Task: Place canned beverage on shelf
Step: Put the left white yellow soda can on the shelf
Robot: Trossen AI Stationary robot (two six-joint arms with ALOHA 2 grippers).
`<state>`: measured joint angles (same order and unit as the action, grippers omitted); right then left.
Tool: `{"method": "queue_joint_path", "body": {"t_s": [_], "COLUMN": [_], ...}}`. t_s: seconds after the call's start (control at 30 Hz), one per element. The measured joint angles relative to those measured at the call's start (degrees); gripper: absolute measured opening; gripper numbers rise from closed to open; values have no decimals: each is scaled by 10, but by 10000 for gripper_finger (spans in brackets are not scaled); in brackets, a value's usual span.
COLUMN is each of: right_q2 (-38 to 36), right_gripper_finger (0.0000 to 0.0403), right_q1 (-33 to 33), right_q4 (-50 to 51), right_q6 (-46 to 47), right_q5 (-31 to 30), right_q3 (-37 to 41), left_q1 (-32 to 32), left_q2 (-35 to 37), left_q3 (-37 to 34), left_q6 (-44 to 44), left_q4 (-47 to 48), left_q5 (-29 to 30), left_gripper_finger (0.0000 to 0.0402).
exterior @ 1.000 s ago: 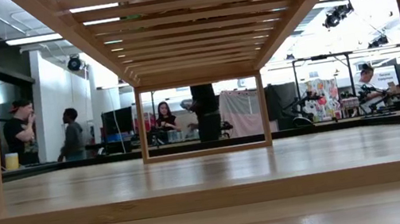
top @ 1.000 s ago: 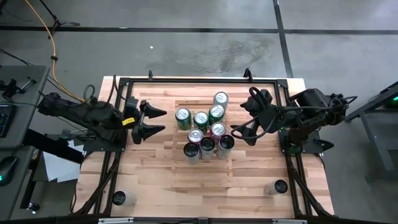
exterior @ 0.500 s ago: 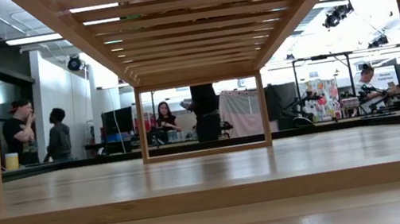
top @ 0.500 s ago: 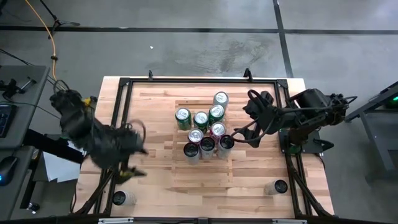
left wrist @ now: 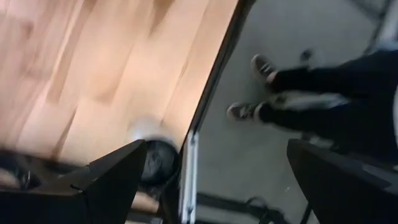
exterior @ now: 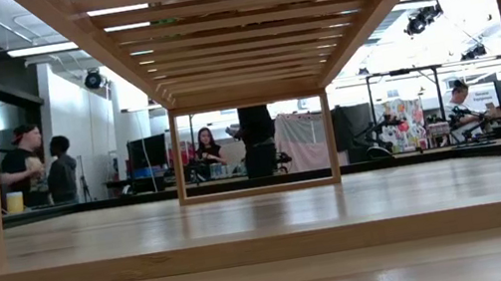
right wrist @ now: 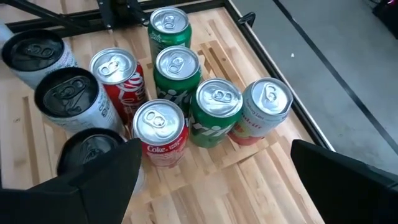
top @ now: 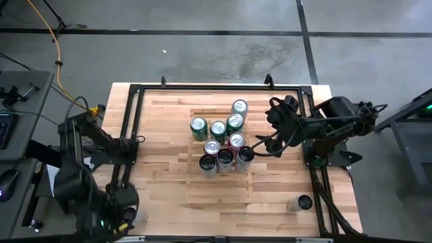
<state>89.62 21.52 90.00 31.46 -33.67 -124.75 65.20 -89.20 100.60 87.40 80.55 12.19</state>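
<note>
Left tool (top: 118, 214) is at the near left corner of the tabletop (top: 162, 196), above a dark-topped can (left wrist: 152, 160) that stands close to the black frame rail (left wrist: 214, 74); its two fingers are wide apart and nothing is between them. In the left wrist view a person's shoes (left wrist: 255, 87) and dark trouser legs show on the grey floor beside the tabletop. Right tool (top: 260, 145) is just to the right of the group of cans on the shelf (top: 202, 115), with its fingers also spread apart and empty. The shelf, a pale slatted rack, lies in the middle of the tabletop and carries nine cans close together: three green cans (right wrist: 177, 71), two red cans (right wrist: 160, 134), a pale can (right wrist: 264, 111) with a silver top, and dark-topped cans (right wrist: 68, 99) at the near side. One more can (top: 304, 202) stands alone at the near right of the tabletop, well apart from the shelf. In the low view the slats show overhead, and several people (exterior: 33, 170) stand in the room behind.
</note>
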Motion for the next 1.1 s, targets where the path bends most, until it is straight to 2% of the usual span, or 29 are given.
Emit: {"method": "queue_joint_path", "body": {"t_s": [0.13,0.23,0.37,0.6,0.87,1.1], "right_q2": [0,0,0,0,0,0], "right_gripper_finger": [397,397,397,397,397,397], "right_q1": [0,0,0,0,0,0], "right_q4": [0,0,0,0,0,0], "right_q6": [-4,-8,-9,-5,-4,-4], "right_q5": [-5,-5,-7,-7,-7,-26], "right_q3": [0,0,0,0,0,0], "left_q1": [11,16,24,50,57,54], "left_q2": [-46,-71,-88,-115,-108,-109], "left_q3": [0,0,0,0,-7,-47], "left_q6": [9,-3,-10,-24,-36,-69], "left_q4": [-10,-19,-9,94,90,29], "left_q5": [-57,-73,-70,-65,-15,-34], "left_gripper_finger": [381,381,381,381,381,381]}}
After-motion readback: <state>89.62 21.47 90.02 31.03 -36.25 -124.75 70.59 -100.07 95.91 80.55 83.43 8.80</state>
